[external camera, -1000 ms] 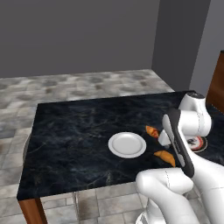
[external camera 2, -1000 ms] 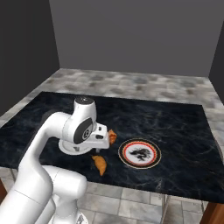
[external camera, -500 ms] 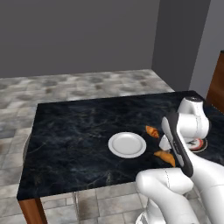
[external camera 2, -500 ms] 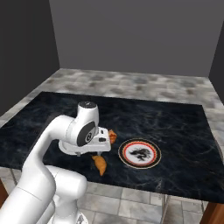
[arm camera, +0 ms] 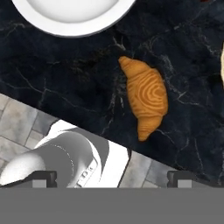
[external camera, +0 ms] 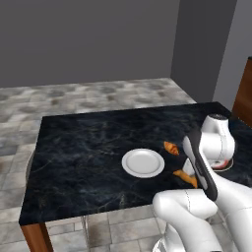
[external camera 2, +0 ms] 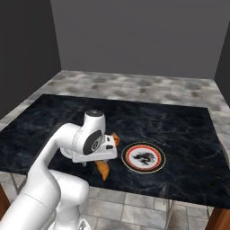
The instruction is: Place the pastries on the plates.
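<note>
On the black marbled bench [external camera: 88,147], the plain white plate [external camera: 143,163] lies near the centre of the front half. One croissant [external camera: 171,147] lies on the bench at the 2 o'clock side of this plate, just beside its rim. The second croissant [external camera: 185,178] lies at the plate's 4 o'clock side, near the front edge of the bench. The patterned plate [external camera 2: 143,157], with red and dark rim, lies at the 3 o'clock side of both croissants, apart from them. Both plates carry nothing. The tool [arm camera: 112,177] hangs above the front croissant [arm camera: 146,96] with its fingertips [arm camera: 43,178] spread wide and holding nothing. In the hand view, the white plate rim [arm camera: 74,27] shows at 11 o'clock from that croissant.
</note>
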Controlling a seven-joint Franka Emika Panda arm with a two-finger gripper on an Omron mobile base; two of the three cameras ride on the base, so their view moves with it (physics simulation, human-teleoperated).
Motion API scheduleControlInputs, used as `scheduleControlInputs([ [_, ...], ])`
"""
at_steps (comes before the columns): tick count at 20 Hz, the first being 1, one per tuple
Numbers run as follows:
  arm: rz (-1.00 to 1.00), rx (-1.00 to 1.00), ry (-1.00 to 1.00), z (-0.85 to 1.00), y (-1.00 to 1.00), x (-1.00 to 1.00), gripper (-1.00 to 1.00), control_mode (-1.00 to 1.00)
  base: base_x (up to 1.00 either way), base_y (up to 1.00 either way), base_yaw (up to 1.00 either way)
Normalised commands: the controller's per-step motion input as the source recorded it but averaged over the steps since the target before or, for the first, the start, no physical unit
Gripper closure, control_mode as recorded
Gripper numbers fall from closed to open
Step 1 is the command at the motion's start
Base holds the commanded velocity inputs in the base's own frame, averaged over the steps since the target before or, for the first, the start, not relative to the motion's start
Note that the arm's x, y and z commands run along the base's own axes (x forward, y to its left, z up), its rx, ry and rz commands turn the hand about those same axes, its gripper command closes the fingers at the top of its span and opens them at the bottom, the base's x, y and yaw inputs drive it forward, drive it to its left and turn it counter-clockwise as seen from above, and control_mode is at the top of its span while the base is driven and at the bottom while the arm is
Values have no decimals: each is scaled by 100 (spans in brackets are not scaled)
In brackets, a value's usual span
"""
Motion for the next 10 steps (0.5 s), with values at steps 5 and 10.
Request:
scheduleControlInputs([
  [5, 9, 0, 0, -19, -11, 2, -100, -100, 0, 0, 0],
  [10, 8, 0, 0, -15, -1, 12, -100, -100, 0, 0, 0],
])
